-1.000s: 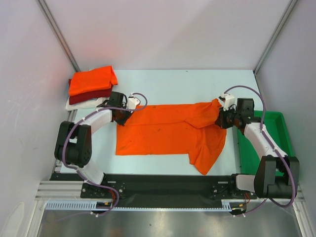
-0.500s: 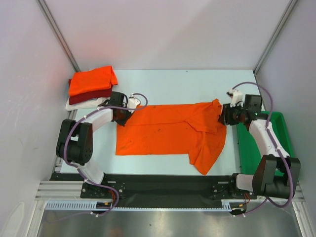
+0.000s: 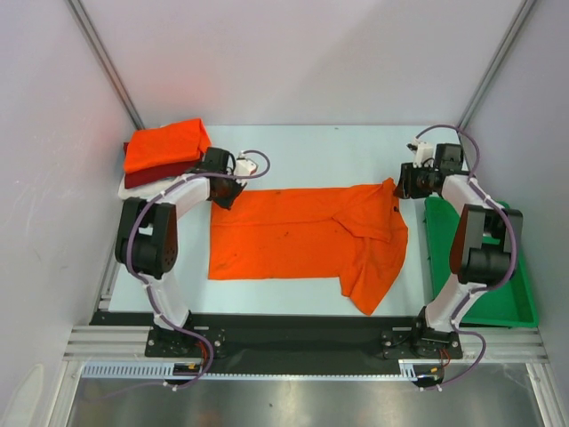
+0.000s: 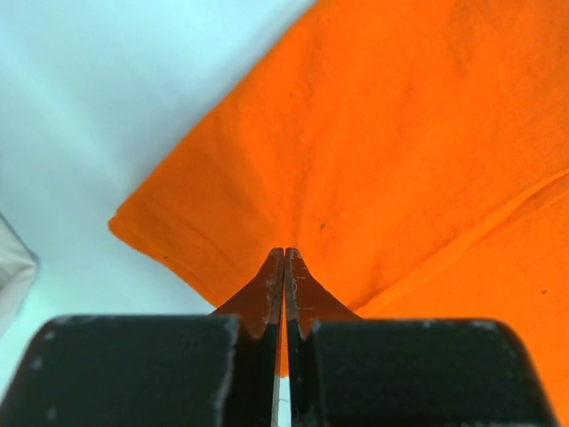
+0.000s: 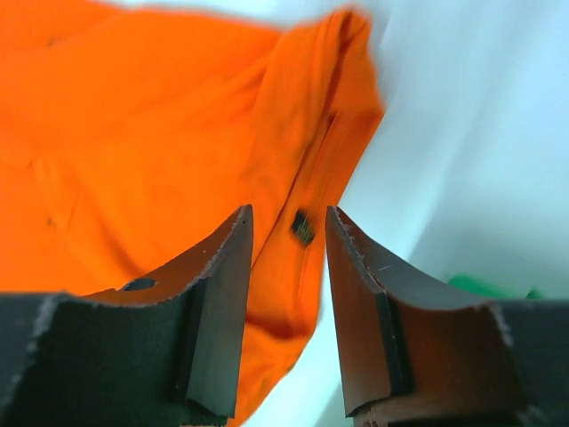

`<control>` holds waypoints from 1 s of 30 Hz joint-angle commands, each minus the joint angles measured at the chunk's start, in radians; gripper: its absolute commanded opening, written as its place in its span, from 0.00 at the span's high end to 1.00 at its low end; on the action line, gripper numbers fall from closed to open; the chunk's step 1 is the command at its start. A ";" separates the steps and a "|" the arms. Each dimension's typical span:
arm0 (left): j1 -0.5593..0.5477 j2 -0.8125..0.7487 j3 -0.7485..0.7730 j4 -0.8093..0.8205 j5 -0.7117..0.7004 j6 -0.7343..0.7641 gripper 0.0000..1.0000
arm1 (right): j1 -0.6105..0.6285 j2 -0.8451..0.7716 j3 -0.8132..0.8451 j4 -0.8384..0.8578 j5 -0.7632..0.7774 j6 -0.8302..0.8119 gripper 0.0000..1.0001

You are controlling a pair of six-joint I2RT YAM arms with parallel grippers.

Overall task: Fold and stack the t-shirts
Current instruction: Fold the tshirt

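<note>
A bright orange t-shirt [image 3: 302, 236] lies spread on the table, one sleeve folded toward the front. A stack at the back left has an orange shirt [image 3: 164, 144] on a dark red one [image 3: 160, 171] on a white one [image 3: 142, 187]. My left gripper [image 3: 228, 194] is shut above the spread shirt near its far left corner, and the cloth lies flat beneath the tips in the left wrist view [image 4: 284, 253]. My right gripper [image 3: 402, 184] is open and empty just beyond the shirt's far right shoulder. The right wrist view shows the gripper [image 5: 286, 213] above the collar [image 5: 311, 178].
A green plastic tray [image 3: 498, 267] stands along the right edge, right of the shirt. A corner of the white shirt [image 4: 11, 267] shows at the left of the left wrist view. Grey walls close in on both sides and the back.
My right gripper has let go of the shirt's right shoulder and drawn back toward the far right. My left gripper has shifted toward the back.
</note>
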 commanded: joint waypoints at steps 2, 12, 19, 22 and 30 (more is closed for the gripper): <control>0.007 0.024 0.039 -0.010 0.015 -0.027 0.98 | 0.002 0.084 0.144 0.025 0.005 -0.009 0.57; 0.021 0.107 0.082 -0.003 -0.074 -0.037 1.00 | 0.019 0.249 0.280 -0.012 -0.031 -0.019 0.58; 0.029 0.148 0.121 -0.006 -0.110 -0.025 1.00 | 0.047 0.298 0.280 -0.011 -0.044 -0.026 0.59; 0.030 0.157 0.124 -0.004 -0.108 -0.027 0.99 | 0.051 0.314 0.289 -0.008 -0.044 -0.026 0.62; 0.030 0.176 0.138 -0.003 -0.108 -0.027 1.00 | 0.045 0.309 0.294 -0.005 -0.002 -0.024 0.92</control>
